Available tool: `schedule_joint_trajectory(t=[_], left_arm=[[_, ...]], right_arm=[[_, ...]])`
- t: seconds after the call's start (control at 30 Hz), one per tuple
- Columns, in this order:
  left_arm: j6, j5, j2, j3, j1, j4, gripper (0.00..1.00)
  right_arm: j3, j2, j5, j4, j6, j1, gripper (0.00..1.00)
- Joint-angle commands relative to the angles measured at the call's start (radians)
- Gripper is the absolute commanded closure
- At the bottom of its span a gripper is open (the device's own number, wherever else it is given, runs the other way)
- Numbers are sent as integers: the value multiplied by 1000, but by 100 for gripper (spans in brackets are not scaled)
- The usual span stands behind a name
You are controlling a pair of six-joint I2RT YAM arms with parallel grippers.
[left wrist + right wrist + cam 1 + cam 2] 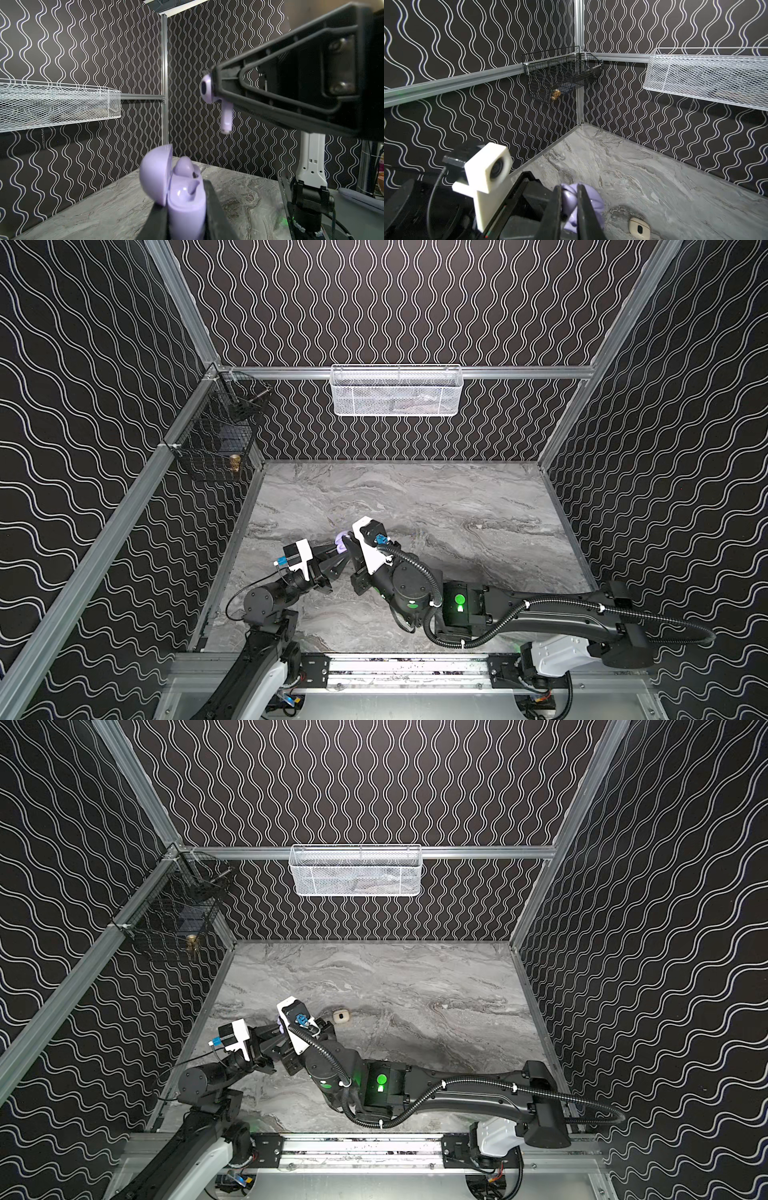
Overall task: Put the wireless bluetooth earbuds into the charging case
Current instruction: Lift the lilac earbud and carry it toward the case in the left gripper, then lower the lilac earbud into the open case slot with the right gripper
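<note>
My left gripper (185, 199) is shut on the body of a lavender charging case (187, 209), holding it upright above the table. Its lid (154, 178) stands open, and one lavender earbud (184, 166) sits in a slot. Above the case and apart from it, my right gripper (212, 83) is shut on the head of a second lavender earbud (226, 116), stem hanging down. In the right wrist view that earbud (568, 200) shows between the closed fingers of the right gripper (569, 189), with the case (595, 200) behind. In a top view the case (340, 542) shows where both grippers meet.
A cream closed case (341, 1016) lies on the marble table (415, 497) just right of the grippers, and also shows as the cream case (639, 228) in the right wrist view. A white mesh basket (395, 391) hangs on the back wall, a black wire basket (216, 435) in the left corner.
</note>
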Motion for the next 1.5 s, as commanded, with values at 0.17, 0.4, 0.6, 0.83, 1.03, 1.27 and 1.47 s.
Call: schedule_joint_trajectory(t=[0.17, 0.4, 0.6, 0.83, 1.03, 1.27, 1.47], left_arm=[[-15, -1, -10, 3, 2, 12, 100], [-18, 2, -19, 3, 1, 10, 100], [-21, 2, -19, 1, 1, 12, 100], [-24, 3, -20, 2, 1, 16, 100], [-26, 3, -18, 2, 1, 18, 100], [-27, 3, -19, 1, 2, 20, 100], [-29, 6, -19, 3, 1, 21, 100]], right_arm=[[-1, 50, 7, 73, -61, 0, 86], [-9, 77, 66, 86, -74, 0, 87], [-43, 55, 89, 116, -87, 0, 87], [-37, 72, 110, 114, -106, 0, 87], [-52, 81, 145, 119, -129, 0, 88], [-77, 64, 149, 107, -137, 0, 88], [-91, 51, 107, 78, -139, 2, 88]])
